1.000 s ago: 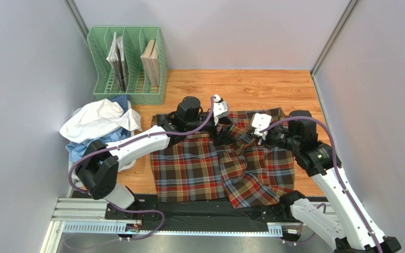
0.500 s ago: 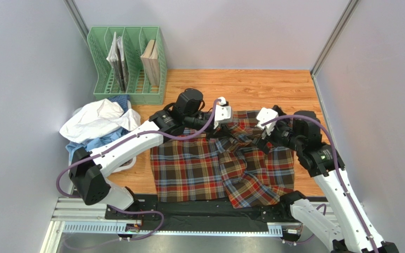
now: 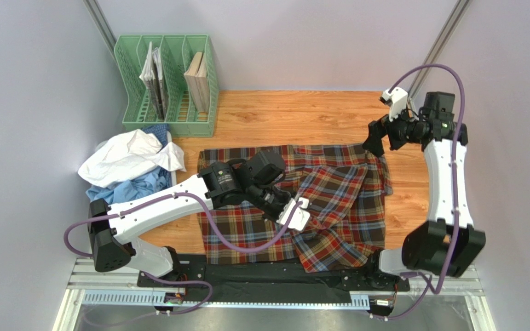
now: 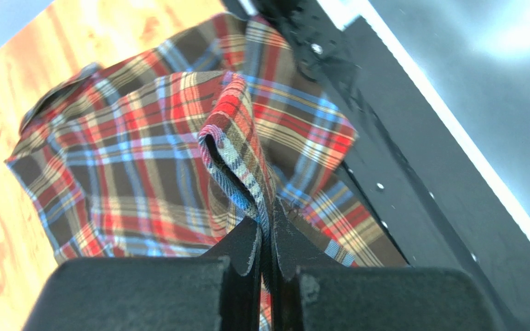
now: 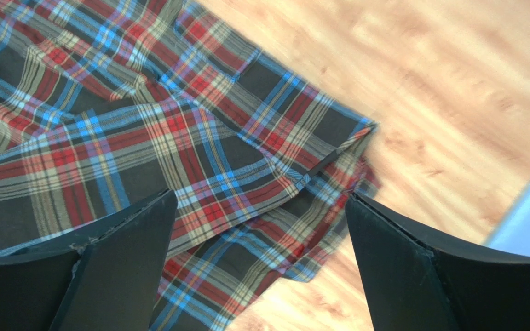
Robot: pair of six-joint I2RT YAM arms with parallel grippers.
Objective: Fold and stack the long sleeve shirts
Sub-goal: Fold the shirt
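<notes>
- Two-fingered left gripper, arm stretched toward the near edge of the desk, pinches a fold of the tartan shirt (spread mid-desk).
- Right gripper, fingers wide apart, hovers above the shirt's far-right corner.

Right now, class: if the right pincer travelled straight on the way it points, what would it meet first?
Probably the tartan shirt: the open right pincer aims down at its folded edge, close to the bare wooden table; depth is hard to judge.

I read no text, label, brand or number in any view; nothing legible on the tartan shirt or green rack.
</notes>
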